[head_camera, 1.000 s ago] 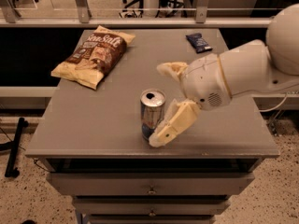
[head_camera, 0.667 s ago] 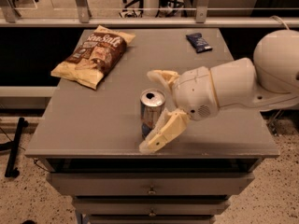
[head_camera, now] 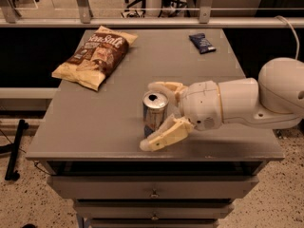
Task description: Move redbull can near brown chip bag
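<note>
The redbull can [head_camera: 155, 112] stands upright on the grey table [head_camera: 95, 127] near its front edge, pull-tab top showing. My gripper [head_camera: 149, 116] reaches in from the right and is open, with one cream finger [head_camera: 164, 86] behind the can and the other [head_camera: 164, 136] in front of it. The can sits between them; I cannot tell whether they touch it. The brown chip bag [head_camera: 95, 56] with "Sea Salt" lettering lies flat at the table's far left, well apart from the can.
A small dark blue snack packet [head_camera: 202, 42] lies at the far right of the table. The table has drawers [head_camera: 152, 191] below its front edge. A railing [head_camera: 152, 20] runs behind the table.
My gripper has moved left, and its fingers still straddle the can. The can and the chip bag have not moved.
</note>
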Controlling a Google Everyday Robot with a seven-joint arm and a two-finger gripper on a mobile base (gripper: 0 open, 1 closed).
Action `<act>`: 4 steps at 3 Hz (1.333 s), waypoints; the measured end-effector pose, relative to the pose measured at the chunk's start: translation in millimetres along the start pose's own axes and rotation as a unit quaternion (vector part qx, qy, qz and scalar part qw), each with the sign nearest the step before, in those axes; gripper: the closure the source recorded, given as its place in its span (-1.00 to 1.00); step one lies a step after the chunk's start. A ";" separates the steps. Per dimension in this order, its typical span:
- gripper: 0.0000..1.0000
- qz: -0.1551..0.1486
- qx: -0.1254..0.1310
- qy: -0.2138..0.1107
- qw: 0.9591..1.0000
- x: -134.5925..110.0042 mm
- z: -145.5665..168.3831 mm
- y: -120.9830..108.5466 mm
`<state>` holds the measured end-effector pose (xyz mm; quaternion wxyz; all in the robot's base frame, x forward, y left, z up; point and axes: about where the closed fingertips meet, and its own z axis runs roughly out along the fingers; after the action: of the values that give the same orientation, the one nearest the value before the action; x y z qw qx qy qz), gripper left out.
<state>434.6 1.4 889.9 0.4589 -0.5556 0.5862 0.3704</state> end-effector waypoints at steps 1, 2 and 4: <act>-0.19 0.013 0.007 -0.019 1.000 4.3 -0.6 -3.5; 0.27 0.027 0.012 -0.025 0.999 0.5 -1.7 -9.5; 1.00 0.022 0.061 -0.042 0.997 -25.7 -51.6 -66.1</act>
<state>492.7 -46.5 935.0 0.5085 -0.4974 0.5996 0.3668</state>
